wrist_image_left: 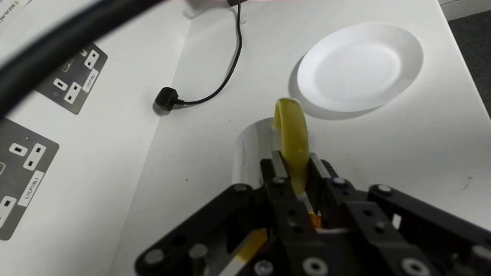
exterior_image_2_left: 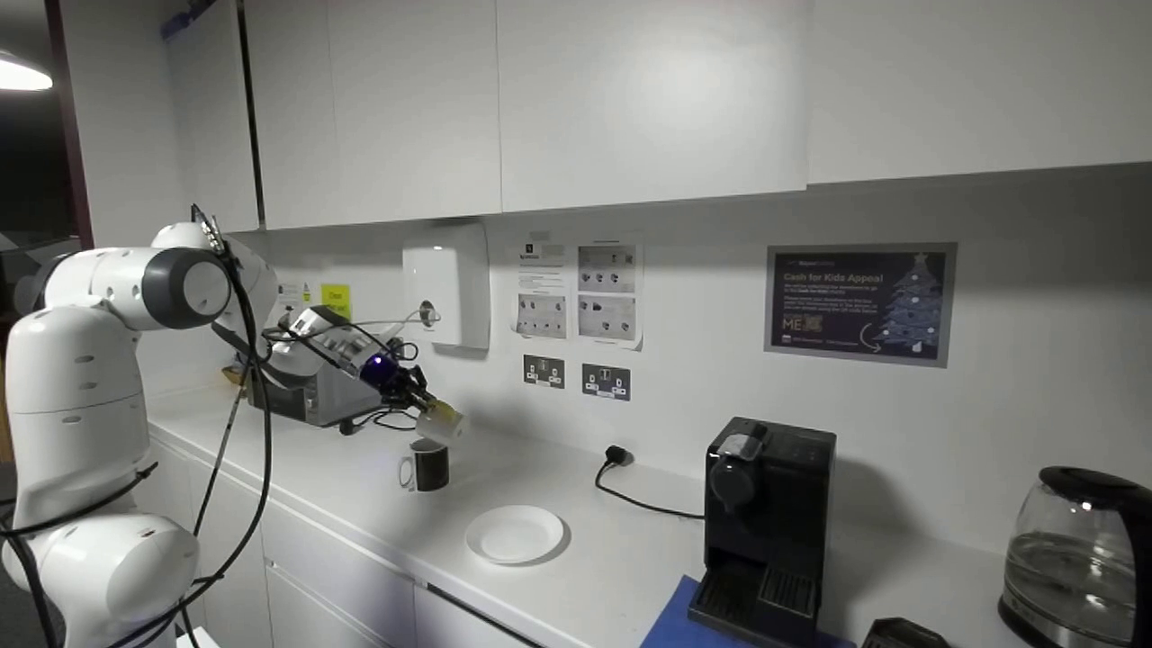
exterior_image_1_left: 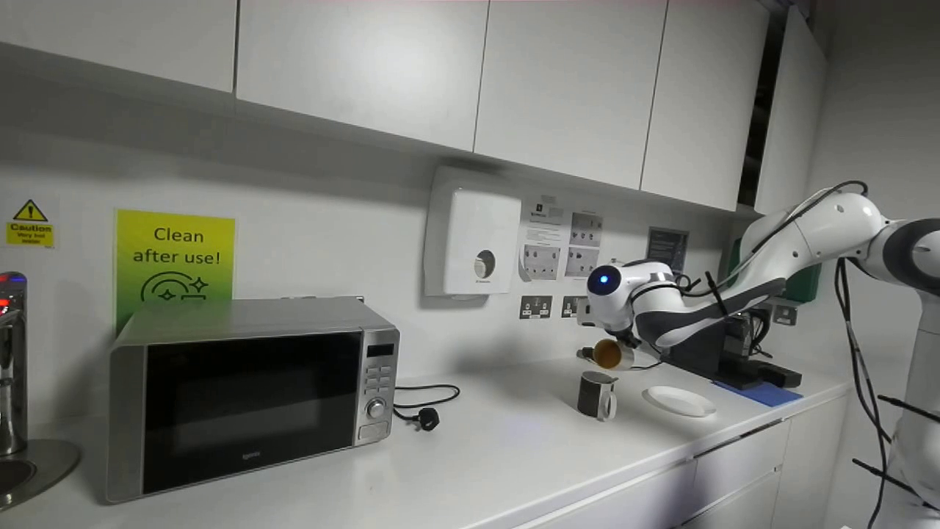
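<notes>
White mug (exterior_image_1_left: 614,355) in pincer (wrist_image_left: 298,165): axis roughly horizontal, mouth toward microwave (exterior_image_1_left: 253,408).

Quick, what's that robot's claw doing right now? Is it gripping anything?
Gripper: closed, holding the white mug by its yellow handle.

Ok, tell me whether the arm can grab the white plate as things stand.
Probably not: its claw is shut on the yellow handle of a mug. The white plate lies uncovered on the counter, so the occupied claw seems the main hindrance.
</notes>
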`<state>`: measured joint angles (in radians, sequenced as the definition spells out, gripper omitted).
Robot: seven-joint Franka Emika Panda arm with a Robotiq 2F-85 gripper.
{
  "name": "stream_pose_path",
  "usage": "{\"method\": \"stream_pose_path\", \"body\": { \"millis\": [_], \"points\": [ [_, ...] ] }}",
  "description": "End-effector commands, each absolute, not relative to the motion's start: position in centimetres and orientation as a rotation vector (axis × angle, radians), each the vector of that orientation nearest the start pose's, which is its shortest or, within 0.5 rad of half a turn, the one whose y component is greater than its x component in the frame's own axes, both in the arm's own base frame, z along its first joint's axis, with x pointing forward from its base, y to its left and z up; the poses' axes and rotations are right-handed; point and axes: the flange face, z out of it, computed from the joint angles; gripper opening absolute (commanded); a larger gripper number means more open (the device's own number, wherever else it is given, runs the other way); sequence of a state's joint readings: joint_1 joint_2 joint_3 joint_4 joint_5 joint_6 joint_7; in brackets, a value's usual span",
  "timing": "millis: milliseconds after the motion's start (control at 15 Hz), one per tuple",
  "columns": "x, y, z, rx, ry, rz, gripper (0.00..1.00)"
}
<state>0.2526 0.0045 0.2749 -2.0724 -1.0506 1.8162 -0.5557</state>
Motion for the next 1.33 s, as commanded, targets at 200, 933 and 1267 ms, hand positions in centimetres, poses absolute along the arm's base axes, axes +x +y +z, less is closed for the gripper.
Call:
{"method": "stream_pose_path", "body": {
  "millis": [200, 933, 1267],
  "points": [
    [50.65, 21.71, 45.86, 1.504, 1.452, -0.37, 0.05],
    [50.95, 22.14, 45.81, 1.453, 1.44, -0.466, 0.05],
    [50.96, 21.87, 45.39, 1.442, 1.436, -0.499, 0.05]
  ]
}}
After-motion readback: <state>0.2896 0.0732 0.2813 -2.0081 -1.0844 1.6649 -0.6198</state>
